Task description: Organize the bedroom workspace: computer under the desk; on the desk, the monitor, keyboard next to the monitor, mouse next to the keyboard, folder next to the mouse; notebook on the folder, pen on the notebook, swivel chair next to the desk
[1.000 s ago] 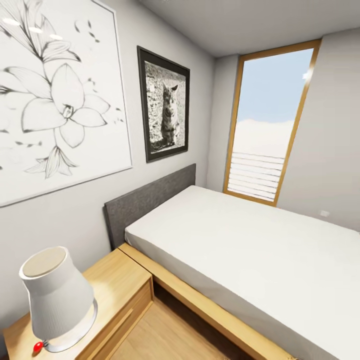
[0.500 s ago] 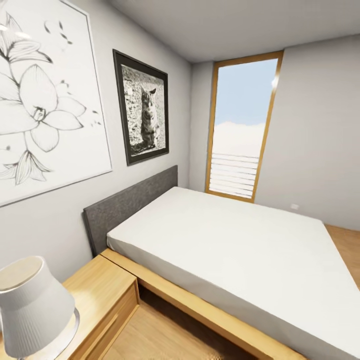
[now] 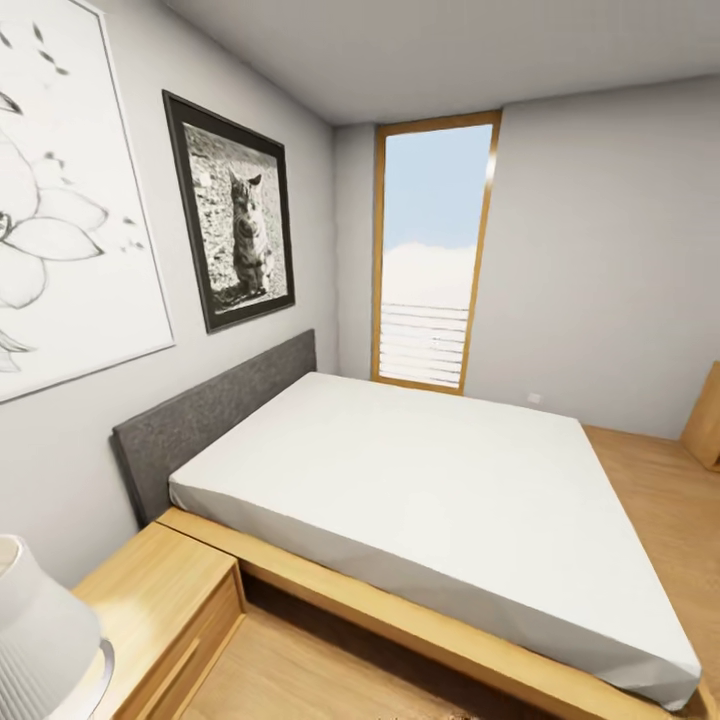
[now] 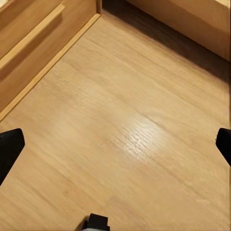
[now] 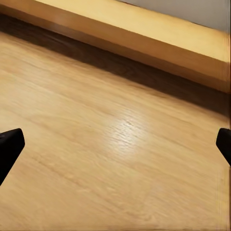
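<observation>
Head view: bedroom, but not the workspace end. Bed (image 3: 420, 480) with white mattress and grey headboard (image 3: 215, 410) fills the middle, wooden nightstand (image 3: 160, 610) at the bed's head corner, white lamp (image 3: 40, 640) on the nightstand's near edge, cat picture (image 3: 238, 225) and flower print (image 3: 60, 200) on the wall, tall window (image 3: 432, 260) at the far end. A wooden furniture edge (image 3: 706, 415) pokes in at the far right. No desk, chair, computer, monitor, keyboard, mouse, folder, notebook or pen visible from here; their place can't be told from these pictures.

Step in hand, as I judge it: locating the desk. Do it well by turning the base and head away from the bed wall in a steady sweep, keeping clear of the bed frame and nightstand, arms tucked low.

Left wrist view gives what the head view lacks: bare wood floor (image 4: 125, 139) just below, nightstand front beside it, left gripper (image 4: 115, 147) fingers (image 4: 9, 147) wide apart, empty. Right wrist view: floor plus bed frame (image 5: 144, 36) side rail, right gripper (image 5: 115, 147) fingers (image 5: 9, 147) likewise apart, nothing held.
</observation>
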Robot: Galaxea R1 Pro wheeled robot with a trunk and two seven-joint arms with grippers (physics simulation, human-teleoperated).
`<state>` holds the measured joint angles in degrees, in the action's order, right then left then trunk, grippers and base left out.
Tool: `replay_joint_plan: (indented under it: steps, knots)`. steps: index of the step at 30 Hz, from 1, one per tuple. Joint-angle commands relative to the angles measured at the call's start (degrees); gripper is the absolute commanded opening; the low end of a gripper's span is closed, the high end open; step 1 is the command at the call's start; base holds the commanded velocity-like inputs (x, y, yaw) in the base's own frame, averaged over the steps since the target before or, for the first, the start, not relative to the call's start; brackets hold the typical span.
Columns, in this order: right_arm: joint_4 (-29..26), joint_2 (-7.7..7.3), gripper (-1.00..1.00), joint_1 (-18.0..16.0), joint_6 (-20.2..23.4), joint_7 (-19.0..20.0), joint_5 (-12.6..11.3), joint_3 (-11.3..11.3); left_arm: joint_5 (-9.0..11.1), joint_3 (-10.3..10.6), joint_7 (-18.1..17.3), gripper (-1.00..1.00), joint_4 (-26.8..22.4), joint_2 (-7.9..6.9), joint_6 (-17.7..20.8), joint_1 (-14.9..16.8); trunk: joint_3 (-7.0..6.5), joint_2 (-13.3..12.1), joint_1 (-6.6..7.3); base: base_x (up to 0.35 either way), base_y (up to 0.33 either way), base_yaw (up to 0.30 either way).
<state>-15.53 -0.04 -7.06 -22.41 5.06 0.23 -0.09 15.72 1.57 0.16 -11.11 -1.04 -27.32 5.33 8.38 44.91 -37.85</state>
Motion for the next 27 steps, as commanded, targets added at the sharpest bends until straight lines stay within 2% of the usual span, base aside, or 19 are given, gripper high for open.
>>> replay_joint_plan:
  steps: [1, 11, 27]
  knots:
    - [0.1, -0.01, 1.00, -0.1, -0.2, 0.2, 0.0, 0.0, 0.3, 0.2, 0.0, 1.00, 0.0, -0.01, -0.2, 0.0, 0.16, 0.1, -0.01, 0.000, 0.000, -0.234]
    - [0.1, -0.05, 1.00, -0.1, -0.1, 1.0, 0.1, 0.0, 0.3, 0.1, 0.1, 1.00, 0.0, -0.01, -0.4, 0.0, 0.71, 0.1, -0.01, 0.000, 0.000, -0.233]
    - [0.1, -0.05, 1.00, -0.1, 0.3, 1.3, 0.1, 0.0, 0.3, 0.1, 0.1, 1.00, 0.0, -0.01, -1.0, 0.0, 0.63, 0.1, -0.01, 0.000, 0.000, -0.287]
